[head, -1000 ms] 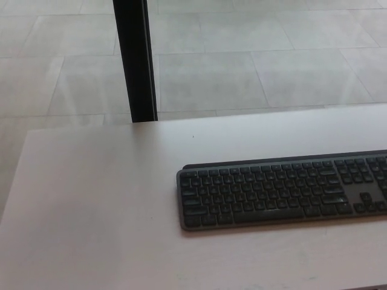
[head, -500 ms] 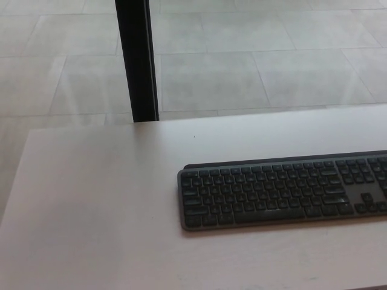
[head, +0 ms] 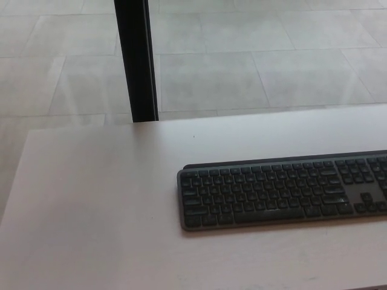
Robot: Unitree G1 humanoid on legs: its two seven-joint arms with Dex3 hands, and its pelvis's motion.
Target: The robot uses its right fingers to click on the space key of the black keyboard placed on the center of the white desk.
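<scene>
One black keyboard (cut off at right) on one white desk.

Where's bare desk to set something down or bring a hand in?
The widest bare patch is the desk's left part, from its left edge to the keyboard's left end. A bare band runs behind the keyboard to the far edge, and a narrower strip runs in front. The keyboard fills the right middle, running off frame. No hand in view.

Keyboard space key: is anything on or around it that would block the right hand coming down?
Nothing visible does. The keyboard lies bare on the white desk, its space key uncovered. Neither hand is in view.
</scene>
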